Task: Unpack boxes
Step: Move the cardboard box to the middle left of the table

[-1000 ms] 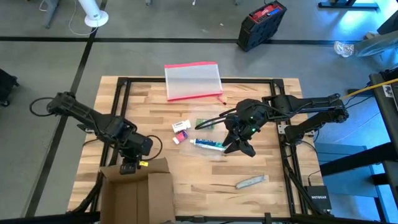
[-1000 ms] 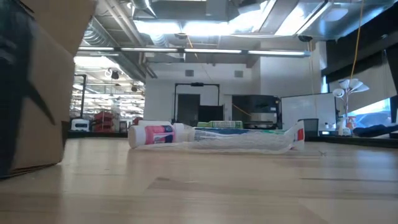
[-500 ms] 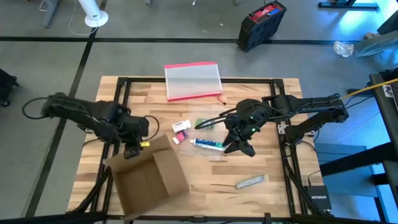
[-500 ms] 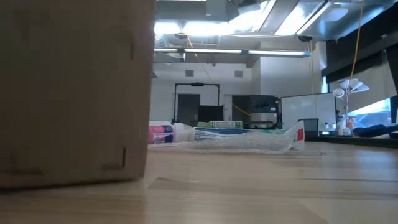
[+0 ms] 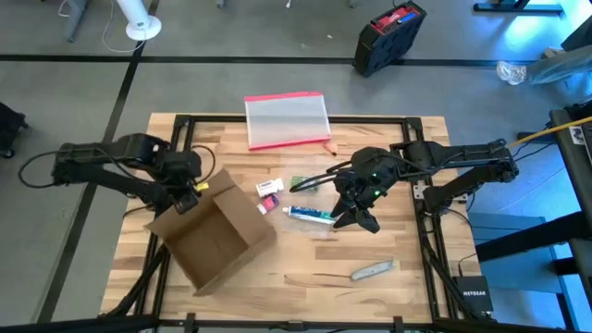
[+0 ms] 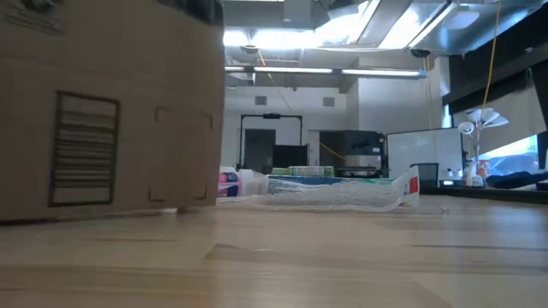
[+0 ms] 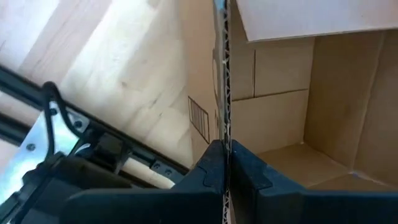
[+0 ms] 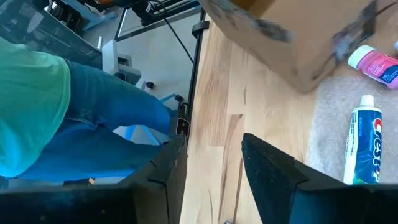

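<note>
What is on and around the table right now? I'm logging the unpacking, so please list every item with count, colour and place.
Cardboard box: one, brown, open, table's left half, wall pinched by the left claw.
Toothpaste tube: one, white and blue, table centre, on clear bubble wrap.
Small pink and white item: one, left of the tube.
Small white box: one, just above it.
Green packet: one, centre.
Grey flat item: one, lower right.
Clear pouch: one, pink-red edge, table's far edge.
Black and red case: one, on the floor.
Person: green top, blue jeans, beside the table.
Left claw: shut on box wall.
Right claw: open, empty, above the tube.
</note>
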Tool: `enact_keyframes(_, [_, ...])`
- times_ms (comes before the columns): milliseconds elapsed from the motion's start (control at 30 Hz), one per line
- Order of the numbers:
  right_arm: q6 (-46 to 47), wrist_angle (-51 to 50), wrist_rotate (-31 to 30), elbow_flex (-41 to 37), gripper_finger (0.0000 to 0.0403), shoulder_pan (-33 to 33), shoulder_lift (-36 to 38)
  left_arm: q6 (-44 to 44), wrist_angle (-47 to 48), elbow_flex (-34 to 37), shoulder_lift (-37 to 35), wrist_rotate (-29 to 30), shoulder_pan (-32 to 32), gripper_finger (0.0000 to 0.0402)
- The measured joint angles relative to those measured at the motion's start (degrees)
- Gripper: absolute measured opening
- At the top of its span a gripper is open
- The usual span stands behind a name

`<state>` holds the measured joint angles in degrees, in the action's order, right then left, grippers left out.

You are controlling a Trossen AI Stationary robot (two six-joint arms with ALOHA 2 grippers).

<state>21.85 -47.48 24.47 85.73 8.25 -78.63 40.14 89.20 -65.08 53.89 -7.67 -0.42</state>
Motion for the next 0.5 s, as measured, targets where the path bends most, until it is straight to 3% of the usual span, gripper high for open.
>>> enact_keyframes(333, [-2.1, -0.5, -0.1, 0.0, 0.0149, 0.0, 0.0, 1.8, 0.9, 0.0, -2.8, -0.2, 3.0, 0.0000])
enact_keyframes(500, [-8.1, -2.2, -4.8, 0.0, 0.0149, 0.0, 0.0, 1.9, 0.8, 0.0, -2.8, -0.3, 3.6, 0.0000])
